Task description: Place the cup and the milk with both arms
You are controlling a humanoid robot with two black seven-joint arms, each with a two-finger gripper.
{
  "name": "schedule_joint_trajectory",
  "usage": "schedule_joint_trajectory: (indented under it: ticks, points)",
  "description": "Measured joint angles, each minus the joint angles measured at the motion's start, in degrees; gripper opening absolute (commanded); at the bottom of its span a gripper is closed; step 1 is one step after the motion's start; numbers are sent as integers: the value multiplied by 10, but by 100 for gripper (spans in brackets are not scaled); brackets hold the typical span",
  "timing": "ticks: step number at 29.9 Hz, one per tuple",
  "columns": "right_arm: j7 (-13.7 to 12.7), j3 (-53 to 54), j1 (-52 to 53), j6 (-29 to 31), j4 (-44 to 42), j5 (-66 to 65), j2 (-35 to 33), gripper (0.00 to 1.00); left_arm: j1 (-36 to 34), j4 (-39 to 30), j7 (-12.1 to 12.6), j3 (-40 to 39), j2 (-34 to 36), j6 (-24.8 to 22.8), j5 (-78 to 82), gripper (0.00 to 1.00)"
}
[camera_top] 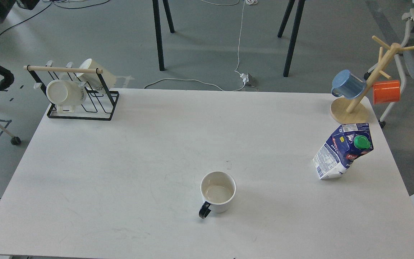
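The cup (218,191) is sitting upright on the white surface (120,180), a bit toward the near edge and roughly mid-way between the left and right edges, with its black handle pointing back at the near edge and slightly left. It's looking empty inside, just pale beige. The milk (341,150) is standing well apart from it, over by the right edge, green cap facing the camera. The carton appears to be leaning toward the far right corner, though that could just be the camera angle, can't say for sure.

As for the arms, neither gripper is showing up in the head view at all, so I can't tell whether they're open or closed or holding anything. Nothing is touching the cup or the milk right now.

Other stuff hanging around: a black wire rack (81,97) with two cream mugs at the far left corner, and a wooden mug tree (363,90) with a blue cup (347,84) and an orange cup (386,91) at the far right corner, just behind the milk.

My read on progress: either both things are already sitting where they belong and the arms are out of the way, or nothing is being picked up yet. One frame isn't settling which, honestly.
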Motion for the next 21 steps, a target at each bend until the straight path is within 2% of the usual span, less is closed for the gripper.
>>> schedule_joint_trajectory:
  ticks: [5, 10, 16, 21]
  points:
    - [-1, -1, -111, 0, 54, 137, -23, 100, 78, -1, 0, -57, 34, 0, -41, 99]
    - [-1, -3, -246, 0, 199, 254, -25, 100, 147, -4, 0, -103, 38, 0, -47, 99]
    - [2, -3, -336, 0, 391, 268, -25, 100, 174, -8, 0, -108, 30, 0, -46, 99]
    - [5, -5, -354, 0, 443, 241, -11, 100, 180, -9, 0, -109, 15, 0, -46, 99]
